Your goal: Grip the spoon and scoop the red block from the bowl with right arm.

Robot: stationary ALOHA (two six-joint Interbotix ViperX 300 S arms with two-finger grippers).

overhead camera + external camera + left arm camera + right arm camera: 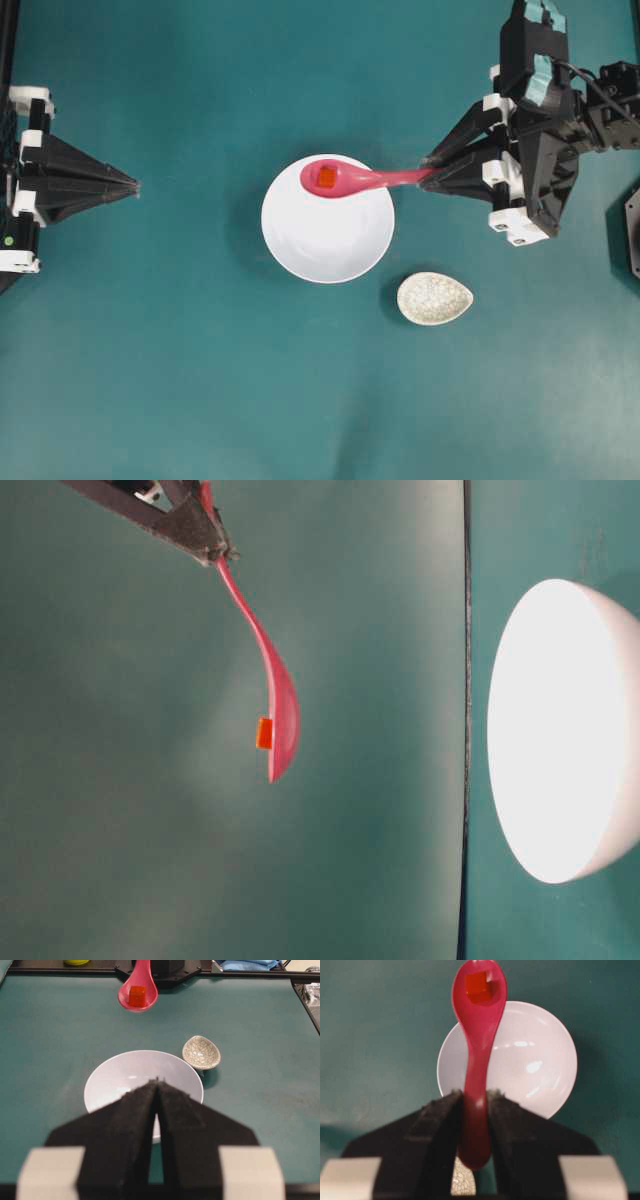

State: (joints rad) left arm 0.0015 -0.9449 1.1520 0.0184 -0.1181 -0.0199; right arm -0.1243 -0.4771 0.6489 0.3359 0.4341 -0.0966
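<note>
My right gripper (428, 176), on the arm with teal patches, is shut on the handle of the pink spoon (362, 179). The spoon is held in the air, its scoop over the far edge of the white bowl (328, 235). The red block (326, 178) lies in the scoop. In the right wrist view the gripper (475, 1094) clamps the spoon (477, 1045), with the block (478, 987) in the scoop above the bowl (530, 1060). The table-level view shows the spoon (270, 675) and block (264, 732) well clear of the bowl (560, 730). My left gripper (135, 186) is shut and empty at the left.
A small speckled beige spoon rest (433, 298) sits on the teal table just right of and nearer than the bowl; it also shows in the left wrist view (201, 1052). A black object (630, 230) lies at the right edge.
</note>
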